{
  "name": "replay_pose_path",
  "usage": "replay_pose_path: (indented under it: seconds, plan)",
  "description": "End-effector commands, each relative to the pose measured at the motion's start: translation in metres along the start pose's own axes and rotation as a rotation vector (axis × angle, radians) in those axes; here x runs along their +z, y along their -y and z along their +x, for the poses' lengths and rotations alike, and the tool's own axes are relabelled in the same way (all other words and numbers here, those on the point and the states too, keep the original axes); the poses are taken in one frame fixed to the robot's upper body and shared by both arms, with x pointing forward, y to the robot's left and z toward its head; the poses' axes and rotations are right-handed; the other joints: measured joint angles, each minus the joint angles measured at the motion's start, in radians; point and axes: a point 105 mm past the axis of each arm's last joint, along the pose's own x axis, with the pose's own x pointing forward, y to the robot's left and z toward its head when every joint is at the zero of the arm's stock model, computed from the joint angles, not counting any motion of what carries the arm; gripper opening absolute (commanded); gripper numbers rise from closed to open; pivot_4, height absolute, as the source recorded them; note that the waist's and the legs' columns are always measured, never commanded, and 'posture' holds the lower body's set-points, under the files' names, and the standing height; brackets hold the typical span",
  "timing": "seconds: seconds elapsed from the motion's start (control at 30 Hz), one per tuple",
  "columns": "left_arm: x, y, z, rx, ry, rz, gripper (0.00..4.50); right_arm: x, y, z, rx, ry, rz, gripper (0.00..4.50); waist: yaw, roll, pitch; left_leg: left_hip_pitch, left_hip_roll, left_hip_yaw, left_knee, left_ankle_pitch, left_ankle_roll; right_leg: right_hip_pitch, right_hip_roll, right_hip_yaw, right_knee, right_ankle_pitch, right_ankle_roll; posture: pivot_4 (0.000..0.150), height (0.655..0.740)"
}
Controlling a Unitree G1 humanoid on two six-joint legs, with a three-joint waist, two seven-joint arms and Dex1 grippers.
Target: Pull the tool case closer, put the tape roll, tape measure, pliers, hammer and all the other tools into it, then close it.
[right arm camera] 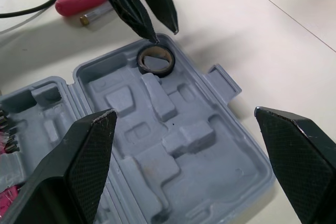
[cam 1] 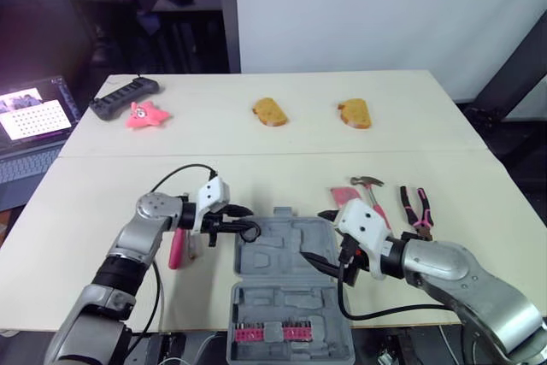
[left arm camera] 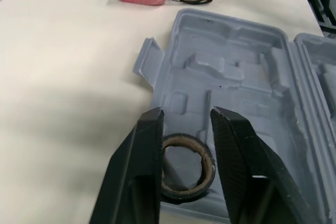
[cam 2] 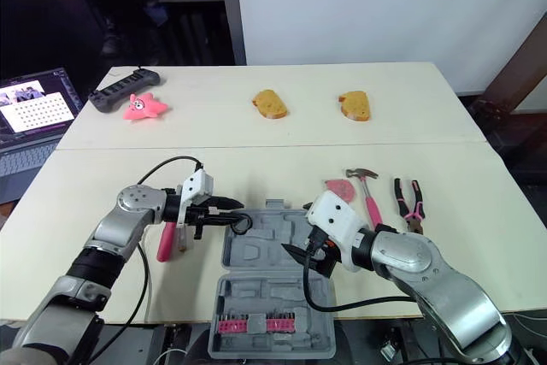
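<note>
Fingers of the left gripper (left arm camera: 185,116), slightly parted, straddle the black tape roll (left arm camera: 185,192), seemingly to seat it in a corner recess of the open grey plastic tool case (cam 1: 282,250) at the surface's (cam 1: 256,151) near edge; the right gripper's (right arm camera: 185,113) gape wide, idle.

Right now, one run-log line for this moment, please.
left gripper: open over black tape roll; roll: in grey plastic tool case; right gripper: open
</note>
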Motion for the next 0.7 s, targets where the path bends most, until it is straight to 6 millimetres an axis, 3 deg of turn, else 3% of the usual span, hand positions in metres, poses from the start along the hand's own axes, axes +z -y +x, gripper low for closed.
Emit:
replay_pose_path:
  seconds: [0.03, 0.43, 0.7]
  plan:
    - [-0.001, 0.003, 0.005, -0.009, 0.024, 0.017, 1.46, 0.011, -0.001, -0.004, -0.016, 0.042, -0.028, 4.50, 0.000, 0.000, 0.000, 0.000, 0.000, 0.000, 0.000, 0.000, 0.000, 0.000, 0.000, 0.000, 0.000, 0.000, 0.000, 0.150, 0.7400]
    - [-0.037, 0.006, 0.013, 0.005, -0.073, 0.061, 1.46, 0.013, 0.000, -0.006, -0.031, 0.043, -0.029, 4.50, 0.001, 0.000, 0.000, 0.000, 0.000, 0.000, 0.000, 0.000, 0.000, 0.000, 0.000, 0.000, 0.000, 0.000, 0.000, 0.150, 0.7400]
    - [-0.043, 0.008, 0.015, -0.003, -0.096, 0.079, 1.46, 0.014, 0.002, -0.008, -0.037, 0.042, -0.032, 4.50, 0.001, 0.000, 0.000, 0.001, 0.000, 0.000, 0.000, 0.000, 0.000, 0.001, 0.000, 0.000, 0.000, 0.000, 0.000, 0.150, 0.7400]
